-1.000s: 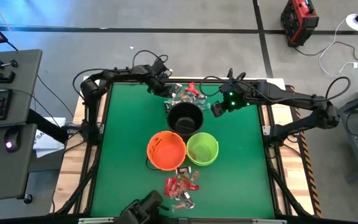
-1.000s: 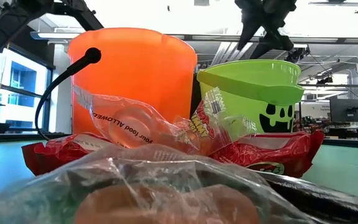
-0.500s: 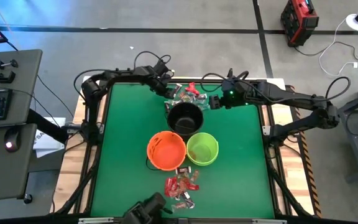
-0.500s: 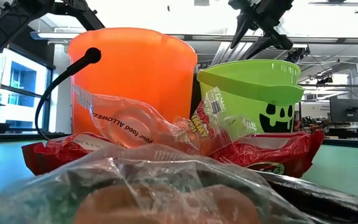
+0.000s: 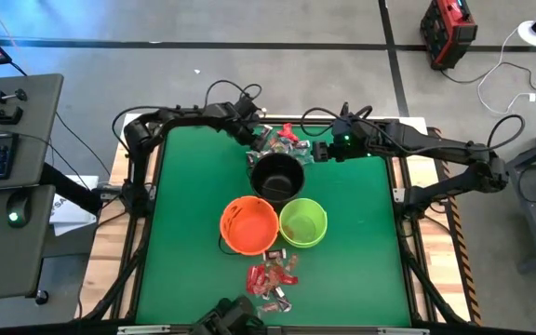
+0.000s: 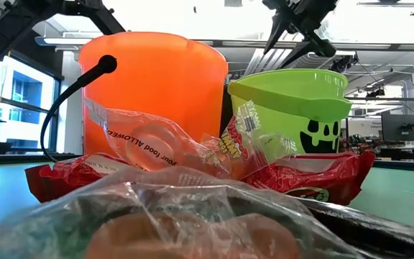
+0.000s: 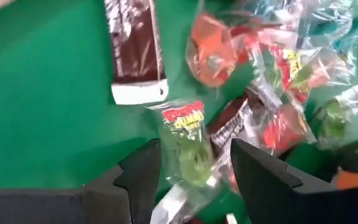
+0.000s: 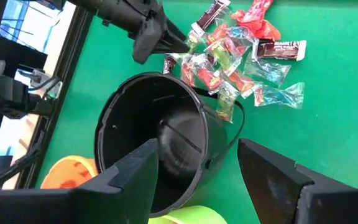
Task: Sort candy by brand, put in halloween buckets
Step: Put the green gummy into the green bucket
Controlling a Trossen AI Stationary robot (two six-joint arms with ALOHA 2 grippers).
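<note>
The green desk point(image 5: 194, 205) fills the middle of the high view. Three buckets sit close together near its middle. The black bucket point(image 5: 277, 177) is at the top, the orange bucket point(image 5: 248, 224) is below it on the left, and the lime green bucket point(image 5: 302, 222) is on the right, touching the orange one.

One pile of candy point(image 5: 279, 139) lies just above the black bucket, near the top edge of the desk. A second pile of candy point(image 5: 271, 279) lies below the orange and green buckets, near the bottom of the frame. It has many red wrappers.

The left end effector point(image 5: 252, 136) is at the upper left of the top pile. In the left wrist view its fingers point(image 7: 143, 177) are apart, with a pale green sweet in a clear wrapper point(image 7: 188, 146) between them. I cannot tell if they touch it. A dark brown and silver bar point(image 7: 134, 50) lies near it.

The right end effector point(image 5: 316, 154) is at the upper right of the black bucket, beside the top pile. Its fingers point(image 8: 129, 177) are apart and hold nothing.
</note>
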